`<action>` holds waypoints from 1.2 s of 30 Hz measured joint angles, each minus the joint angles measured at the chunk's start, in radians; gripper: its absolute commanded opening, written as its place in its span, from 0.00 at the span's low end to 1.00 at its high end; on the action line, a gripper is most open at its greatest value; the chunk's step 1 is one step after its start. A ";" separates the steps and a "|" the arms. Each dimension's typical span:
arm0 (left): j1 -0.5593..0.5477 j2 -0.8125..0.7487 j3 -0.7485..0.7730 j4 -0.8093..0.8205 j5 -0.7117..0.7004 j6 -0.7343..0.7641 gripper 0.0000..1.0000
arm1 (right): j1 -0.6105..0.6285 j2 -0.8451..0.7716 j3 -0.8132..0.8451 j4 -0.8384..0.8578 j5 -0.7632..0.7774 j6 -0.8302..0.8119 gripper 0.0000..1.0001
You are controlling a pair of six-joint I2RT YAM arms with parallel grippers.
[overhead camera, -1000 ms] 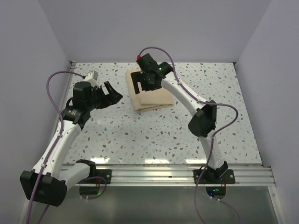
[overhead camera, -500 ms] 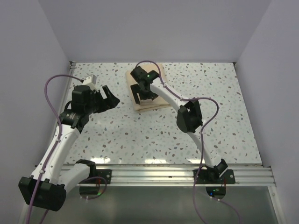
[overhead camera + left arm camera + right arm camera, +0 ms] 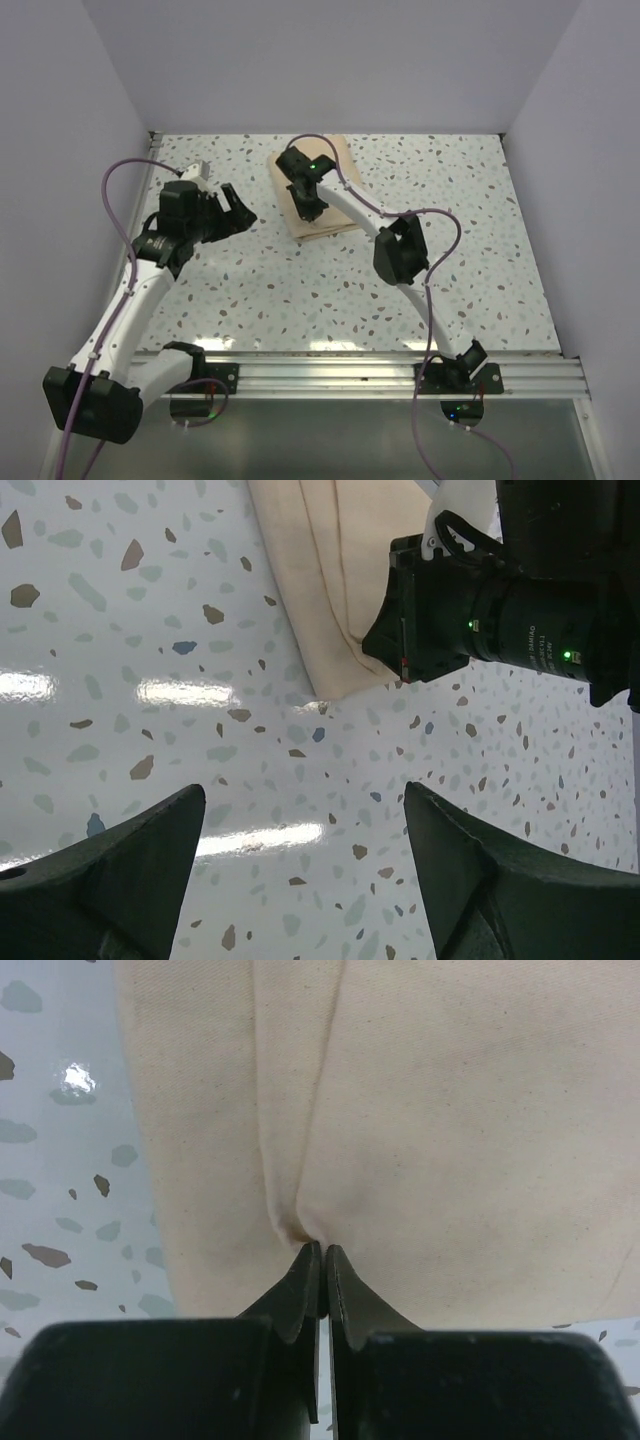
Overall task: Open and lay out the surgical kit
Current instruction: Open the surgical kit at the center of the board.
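One tan cloth wrap [image 3: 450, 1110] fold is pinched by the right gripper [image 3: 322, 1250]; left gripper [image 3: 300, 800] spread. Wrist print [image 3: 535, 645] too tiny to read; speckled table [image 3: 300, 290], pale walls [image 3: 330, 60].

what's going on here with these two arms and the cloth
The right tool is shut on a fold of the tan cloth wrap, pinching it near the bundle's edge on the table. The left tool hangs open over the table beside the bundle, touching nothing. The wrap is folded up, and no tray or instruments show yet.
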 measured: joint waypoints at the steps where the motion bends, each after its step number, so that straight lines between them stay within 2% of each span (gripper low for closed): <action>1: 0.000 0.009 0.000 0.000 0.000 0.002 0.82 | 0.000 0.000 0.000 0.000 0.005 0.000 0.00; 5: -0.012 0.103 0.050 -0.013 -0.027 0.030 0.80 | -0.007 -0.025 -0.019 0.008 0.021 0.007 0.00; 9: -0.077 0.301 0.229 -0.062 -0.111 0.082 0.79 | -0.058 -0.159 -0.130 0.026 0.031 0.034 0.00; 17: -0.258 0.727 0.591 -0.093 -0.254 0.148 0.79 | -0.373 -0.543 -0.360 0.110 0.112 0.103 0.00; 20: -0.321 0.879 0.696 -0.114 -0.286 0.155 0.79 | -0.485 -0.580 -0.412 0.103 0.157 0.142 0.00; 23: -0.383 1.030 0.790 -0.140 -0.317 0.154 0.79 | -0.542 -0.549 -0.441 0.069 0.188 0.183 0.02; 24: -0.401 1.073 0.816 -0.151 -0.325 0.151 0.79 | -0.556 -0.531 -0.449 0.060 0.193 0.192 0.23; 25: -0.418 1.111 0.838 -0.164 -0.332 0.148 0.79 | -0.571 -0.513 -0.460 0.050 0.192 0.198 0.49; 26: -0.434 1.146 0.862 -0.182 -0.339 0.146 0.79 | -0.580 -0.500 -0.470 0.042 0.192 0.206 0.70; 27: -0.447 1.173 0.883 -0.194 -0.345 0.145 0.78 | -0.591 -0.485 -0.483 0.033 0.191 0.209 0.98; 31: -0.492 1.260 1.003 -0.265 -0.380 0.138 0.79 | -0.622 -0.451 -0.555 0.007 0.192 0.195 0.98; 36: -0.546 1.266 1.110 -0.289 -0.420 0.138 0.80 | -0.627 -0.470 -0.674 0.010 0.192 0.185 0.99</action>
